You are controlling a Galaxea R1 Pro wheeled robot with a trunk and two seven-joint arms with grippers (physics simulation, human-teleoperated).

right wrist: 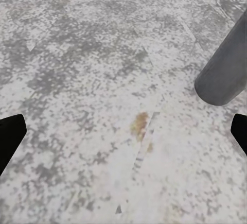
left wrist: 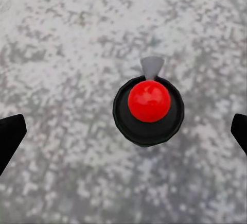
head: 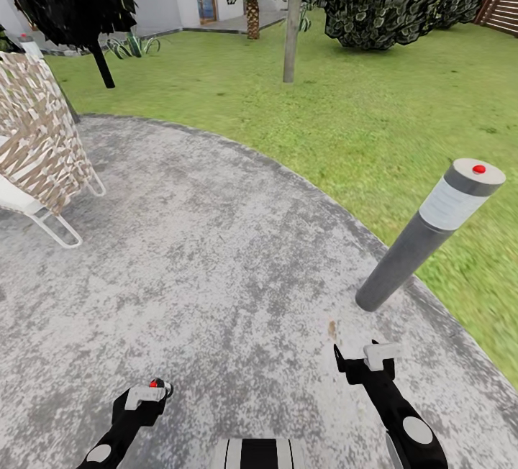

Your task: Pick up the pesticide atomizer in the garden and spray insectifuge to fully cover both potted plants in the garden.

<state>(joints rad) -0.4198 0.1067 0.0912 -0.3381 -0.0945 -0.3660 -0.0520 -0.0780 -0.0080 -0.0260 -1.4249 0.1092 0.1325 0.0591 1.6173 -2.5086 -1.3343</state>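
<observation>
The pesticide atomizer (left wrist: 148, 108), seen from above as a black round top with a red cap and grey nozzle, sits between the spread fingers of the left gripper (head: 147, 395), apparently untouched. The right gripper (head: 357, 361) hangs spread over the stone patio (head: 216, 253), near a grey bollard lamp (head: 430, 231). A potted plant (head: 133, 45) sits far left on the lawn (head: 374, 116), beyond a woven chair (head: 36, 145).

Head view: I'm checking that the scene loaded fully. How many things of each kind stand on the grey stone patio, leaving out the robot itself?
Bollard lamp: 2
Woven chair: 1
Pesticide atomizer: 1
Total: 4
</observation>
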